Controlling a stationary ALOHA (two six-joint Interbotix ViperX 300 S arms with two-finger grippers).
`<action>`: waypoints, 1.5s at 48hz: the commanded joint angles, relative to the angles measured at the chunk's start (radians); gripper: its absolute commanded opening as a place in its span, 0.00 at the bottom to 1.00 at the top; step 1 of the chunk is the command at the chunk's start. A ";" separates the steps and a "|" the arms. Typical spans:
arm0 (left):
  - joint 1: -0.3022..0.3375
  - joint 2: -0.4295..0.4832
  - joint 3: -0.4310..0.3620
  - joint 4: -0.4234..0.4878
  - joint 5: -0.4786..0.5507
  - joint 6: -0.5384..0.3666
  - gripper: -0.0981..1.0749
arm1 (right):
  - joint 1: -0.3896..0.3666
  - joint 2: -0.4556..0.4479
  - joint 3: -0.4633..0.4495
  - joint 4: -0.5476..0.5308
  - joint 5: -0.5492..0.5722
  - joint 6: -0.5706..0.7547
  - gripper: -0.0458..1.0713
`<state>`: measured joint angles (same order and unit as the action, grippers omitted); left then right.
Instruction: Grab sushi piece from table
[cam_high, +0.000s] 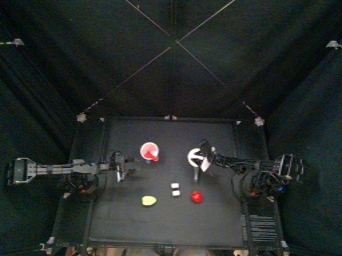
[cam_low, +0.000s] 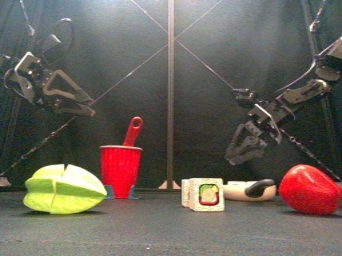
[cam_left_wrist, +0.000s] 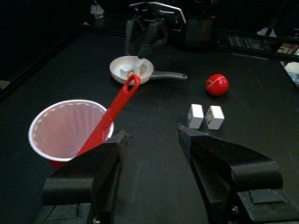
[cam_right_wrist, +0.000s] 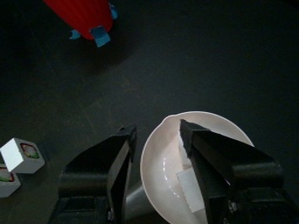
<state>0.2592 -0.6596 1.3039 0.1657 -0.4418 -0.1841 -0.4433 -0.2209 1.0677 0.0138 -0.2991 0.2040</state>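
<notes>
The right gripper (cam_right_wrist: 158, 144) fills the foreground of its wrist view, jaws spread and empty, hovering just over a white pan (cam_right_wrist: 193, 166). Its black handle (cam_low: 254, 187) shows in the front view. The left gripper (cam_left_wrist: 152, 162) is likewise spread, holding nothing, raised above the table (cam_high: 120, 200) near its left edge.

Just ahead of the left jaws stands a red cup (cam_left_wrist: 70, 131) with a red spoon (cam_left_wrist: 122, 96) leaning in it.

The sushi piece (cam_high: 175, 188) lies on the table near the middle, clear of both grippers; the left wrist view shows it as two small white blocks side by side (cam_left_wrist: 205, 115). From the front it sits between the cup and the pan. A red lump (cam_high: 197, 198) lies to its right, a yellow lump (cam_high: 147, 201) to its front left.
</notes>
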 joint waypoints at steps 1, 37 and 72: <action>0.003 0.003 -0.012 -0.002 -0.005 0.002 0.82 | 0.011 -0.011 -0.020 -0.008 -0.009 -0.003 0.77; 0.003 0.003 -0.012 -0.002 -0.005 0.002 0.82 | 0.344 0.110 -0.179 -0.337 0.041 0.003 0.77; 0.003 0.003 -0.011 -0.002 -0.005 0.002 0.82 | 0.443 0.238 -0.301 -0.282 0.175 0.002 0.77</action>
<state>0.2592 -0.6581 1.3054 0.1657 -0.4418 -0.1810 0.0015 0.0291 0.7869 -0.2700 -0.1212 0.2056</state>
